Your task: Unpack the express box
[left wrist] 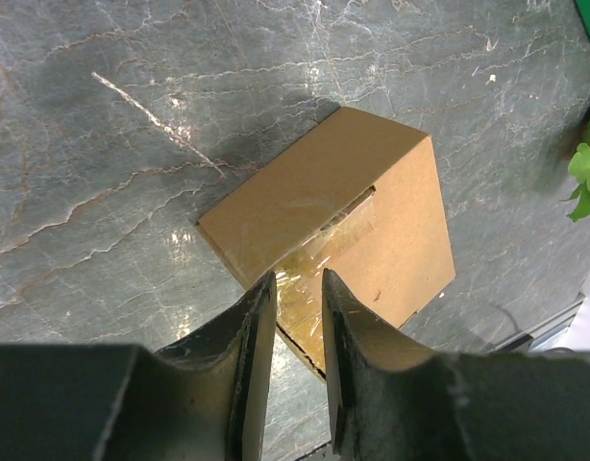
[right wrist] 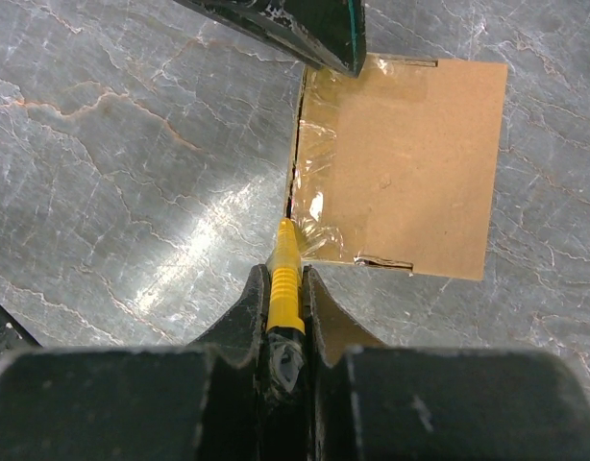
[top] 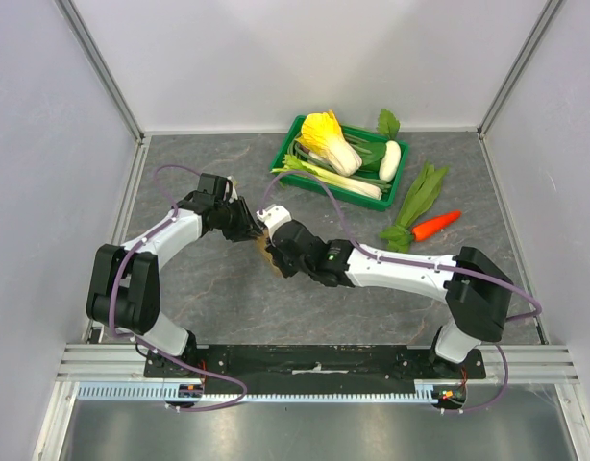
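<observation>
A grey, marble-patterned table (top: 228, 298) sits between plain white walls. Near its middle, towards the left, tilted up off the tabletop, is the express box (left wrist: 343, 202), a small, plain brown cardboard mailer. Glossy clear tape (right wrist: 319, 163) runs along one of its edges. From overhead the box is almost hidden beneath the two robot wrists that meet above it.

The right gripper (right wrist: 287, 279) has its fingers pressed together on a slim yellow tool (right wrist: 286, 252). The tool's tip touches the tape at the box's seam.

The left gripper (left wrist: 295, 288) is at the opposite end of the same taped edge. Its fingers stand a narrow gap apart with tape showing between them. It is not clear whether they pinch the cardboard.

Well beyond the box, at the far side of the table, is a green plastic crate (top: 288, 140) filled with vegetables. To its right, a bunch of leafy greens (top: 415, 202) and an orange carrot (top: 436, 226) lie on the bare tabletop.
</observation>
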`<state>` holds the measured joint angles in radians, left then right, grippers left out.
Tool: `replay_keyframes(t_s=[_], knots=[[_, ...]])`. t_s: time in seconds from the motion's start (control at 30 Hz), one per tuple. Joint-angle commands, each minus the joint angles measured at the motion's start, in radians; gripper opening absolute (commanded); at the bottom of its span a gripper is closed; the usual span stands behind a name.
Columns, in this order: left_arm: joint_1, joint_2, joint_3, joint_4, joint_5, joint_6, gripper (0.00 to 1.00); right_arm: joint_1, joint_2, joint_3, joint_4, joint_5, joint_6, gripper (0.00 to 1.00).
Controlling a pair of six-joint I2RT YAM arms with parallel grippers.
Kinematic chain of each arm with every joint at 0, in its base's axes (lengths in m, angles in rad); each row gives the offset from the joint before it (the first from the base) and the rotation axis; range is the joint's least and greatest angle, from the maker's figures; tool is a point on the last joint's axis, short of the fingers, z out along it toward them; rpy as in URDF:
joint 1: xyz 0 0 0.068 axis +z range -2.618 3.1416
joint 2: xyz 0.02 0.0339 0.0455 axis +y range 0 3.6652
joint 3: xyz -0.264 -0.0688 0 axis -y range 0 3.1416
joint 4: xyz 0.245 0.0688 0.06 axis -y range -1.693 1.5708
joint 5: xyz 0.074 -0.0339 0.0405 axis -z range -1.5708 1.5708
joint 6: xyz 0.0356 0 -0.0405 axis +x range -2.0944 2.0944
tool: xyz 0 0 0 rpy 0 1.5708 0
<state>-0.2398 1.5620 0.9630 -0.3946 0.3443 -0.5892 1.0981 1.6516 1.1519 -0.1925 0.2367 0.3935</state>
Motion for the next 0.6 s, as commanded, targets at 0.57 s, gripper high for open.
replay_keyframes(t_s=[0.57], knots=[[0.005, 0.046, -0.055, 0.011, -0.134, 0.071, 0.29, 0.014, -0.13, 0.081, -0.15, 0.101, -0.013, 0.0]])
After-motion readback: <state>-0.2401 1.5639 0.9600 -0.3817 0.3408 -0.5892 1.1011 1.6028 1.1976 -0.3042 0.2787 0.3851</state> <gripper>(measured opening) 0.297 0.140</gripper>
